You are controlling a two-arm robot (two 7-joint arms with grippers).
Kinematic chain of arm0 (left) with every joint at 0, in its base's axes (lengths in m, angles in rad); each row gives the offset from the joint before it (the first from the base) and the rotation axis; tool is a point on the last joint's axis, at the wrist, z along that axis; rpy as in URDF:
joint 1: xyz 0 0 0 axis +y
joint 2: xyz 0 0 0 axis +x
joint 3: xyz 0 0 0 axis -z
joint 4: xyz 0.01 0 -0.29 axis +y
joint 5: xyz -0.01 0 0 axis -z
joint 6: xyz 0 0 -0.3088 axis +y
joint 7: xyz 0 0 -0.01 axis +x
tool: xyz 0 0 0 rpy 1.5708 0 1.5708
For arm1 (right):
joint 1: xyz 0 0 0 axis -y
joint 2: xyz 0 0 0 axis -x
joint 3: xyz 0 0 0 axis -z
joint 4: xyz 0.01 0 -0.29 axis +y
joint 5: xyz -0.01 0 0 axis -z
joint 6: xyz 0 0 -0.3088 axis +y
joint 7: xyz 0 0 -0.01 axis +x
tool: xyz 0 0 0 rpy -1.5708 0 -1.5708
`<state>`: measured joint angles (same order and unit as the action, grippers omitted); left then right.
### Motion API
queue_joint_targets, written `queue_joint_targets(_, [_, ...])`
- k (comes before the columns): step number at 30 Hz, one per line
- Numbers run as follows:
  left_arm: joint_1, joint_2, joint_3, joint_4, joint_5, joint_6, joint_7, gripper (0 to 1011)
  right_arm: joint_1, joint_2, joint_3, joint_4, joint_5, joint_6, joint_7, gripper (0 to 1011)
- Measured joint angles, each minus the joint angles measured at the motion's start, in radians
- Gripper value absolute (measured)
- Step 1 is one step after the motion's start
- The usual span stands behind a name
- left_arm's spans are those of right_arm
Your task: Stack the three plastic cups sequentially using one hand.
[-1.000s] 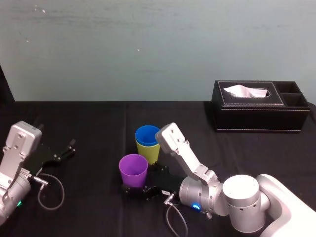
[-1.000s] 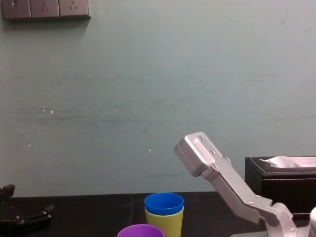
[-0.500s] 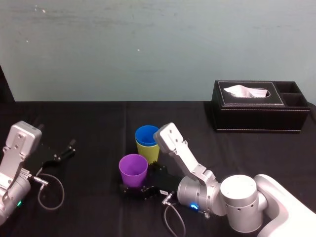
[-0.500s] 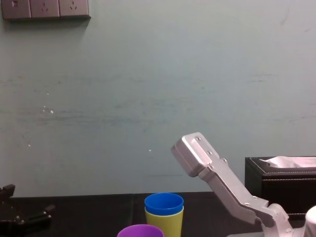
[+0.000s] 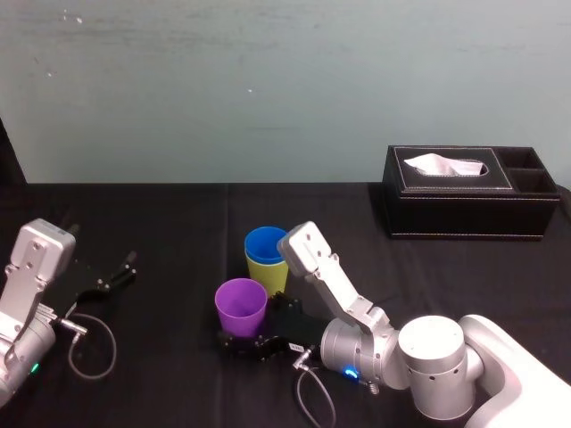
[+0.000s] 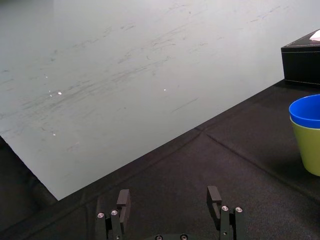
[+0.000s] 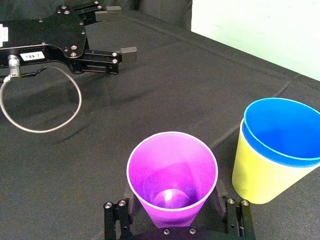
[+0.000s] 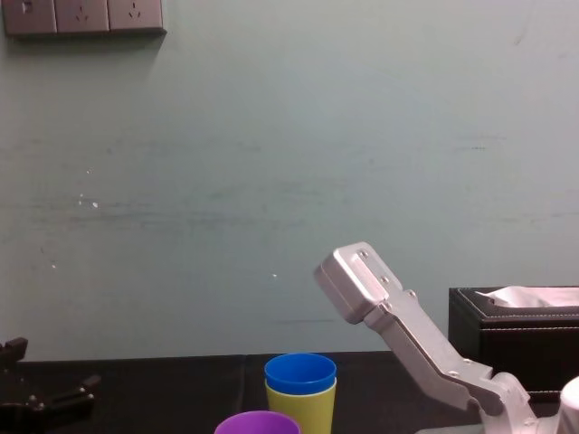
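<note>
Closing evenly on the smooth, tapered purple plastic cup (image 7: 172, 170) seems wise; its slick wall could squirt free. The right gripper (image 7: 175, 212) straddles its base, fingers spread, apparently not pinching. The cup stands upright just beside the blue plastic cup (image 7: 282, 130) nested in the yellow-green one (image 7: 260, 175). The left gripper (image 6: 168, 200) lies parked at the table's left, fingers apart.

My left gripper (image 6: 169, 196), fingers spread apart, just over black cloth (image 6: 200, 160). Ahead: blue cup (image 6: 306, 111) nested in yellow-green cup (image 6: 310, 152), black box (image 6: 302, 62) beyond.
</note>
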<state>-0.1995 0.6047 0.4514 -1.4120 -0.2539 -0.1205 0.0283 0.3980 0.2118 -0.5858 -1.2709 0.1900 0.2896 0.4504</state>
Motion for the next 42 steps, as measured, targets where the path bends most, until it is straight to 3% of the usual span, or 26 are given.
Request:
queue_joint_targets(11, [0.0,0.0,0.0,0.0,0.0,0.0,0.0,1000,-0.001,0.001,0.0,-0.001,0.0,0.001,0.0,702])
queue_joint_targets(23, [0.0,0.0,0.0,0.0,0.0,0.0,0.0,1000,-0.001,0.001,0.0,-0.003,0.0,0.002,0.0,702])
queue_joint_targets(42, [0.0,0.0,0.0,0.0,0.0,0.0,0.0,1000,-0.016,0.068,0.025,-0.214,0.049,0.092,0.019,702])
